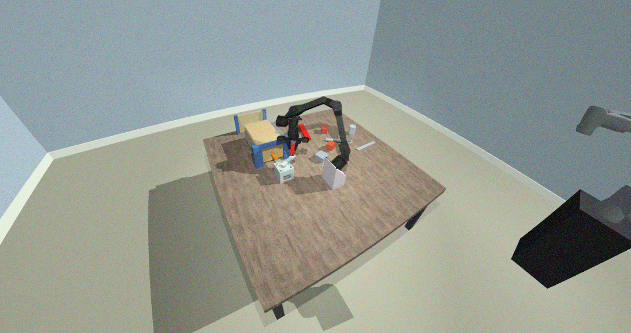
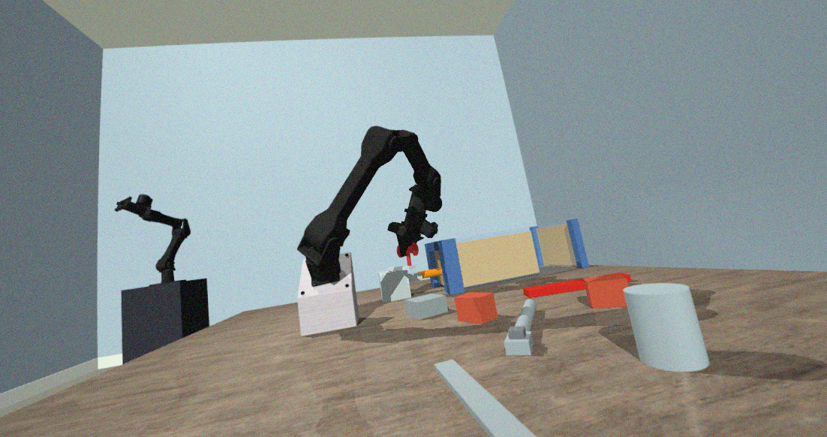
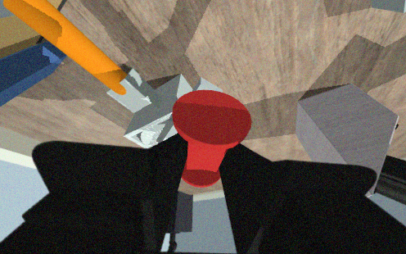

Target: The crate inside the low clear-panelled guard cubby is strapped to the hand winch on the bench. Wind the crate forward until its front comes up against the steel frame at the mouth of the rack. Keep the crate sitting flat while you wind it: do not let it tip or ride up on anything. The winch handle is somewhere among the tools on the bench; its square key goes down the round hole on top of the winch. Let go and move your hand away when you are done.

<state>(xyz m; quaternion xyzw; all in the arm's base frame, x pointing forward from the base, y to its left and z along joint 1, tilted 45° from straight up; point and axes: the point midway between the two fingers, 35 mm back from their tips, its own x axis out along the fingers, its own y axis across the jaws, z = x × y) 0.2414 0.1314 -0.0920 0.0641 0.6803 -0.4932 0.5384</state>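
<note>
My gripper (image 1: 292, 144) (image 2: 407, 248) (image 3: 203, 135) is shut on the red knob (image 2: 411, 251) (image 3: 211, 119) of the winch handle. The handle's pale crank arm (image 1: 289, 159) runs from the top of the white winch (image 1: 284, 174) (image 2: 395, 285) toward the rack side; the key in the hole is hidden. An orange strap (image 1: 274, 156) (image 2: 430, 273) (image 3: 80, 45) joins the winch to the mouth of the rack, framed by blue posts (image 1: 257, 156) (image 2: 452, 266). Tan surfaces (image 1: 263, 132) (image 2: 497, 257) show in the cubby; I cannot tell crate from panel, nor any gap at the frame.
A grey block (image 1: 321, 155) (image 2: 425, 305), two orange-red blocks (image 1: 330, 145) (image 1: 324, 129), a red bar (image 1: 304, 131) (image 2: 549, 288), a grey tool (image 2: 523, 324), a flat strip (image 1: 365, 146) (image 2: 479, 399) and a pale cylinder (image 1: 351, 129) (image 2: 668, 327) lie beyond the winch. My pale base plate (image 1: 331, 175) (image 2: 327, 314) stands nearby.
</note>
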